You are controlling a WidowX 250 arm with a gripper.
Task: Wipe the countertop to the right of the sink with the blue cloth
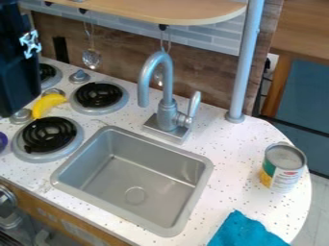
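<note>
Black gripper at the upper left, just beside a yellow banana among the stove burners.

Nearest, a teal cloth lies at the bottom edge, with an upright can beyond it on the right of the speckled white counter. The gray sink sits left of the can. Farther left, a purple thing shows at the edge beside the front burner; just past that burner lies the banana, near a gray knob. I cannot tell whether the gripper is open or closed, or whether it holds or touches anything. Behind the sink stands the faucet; farther back, utensils hang beneath a wooden shelf.
</note>
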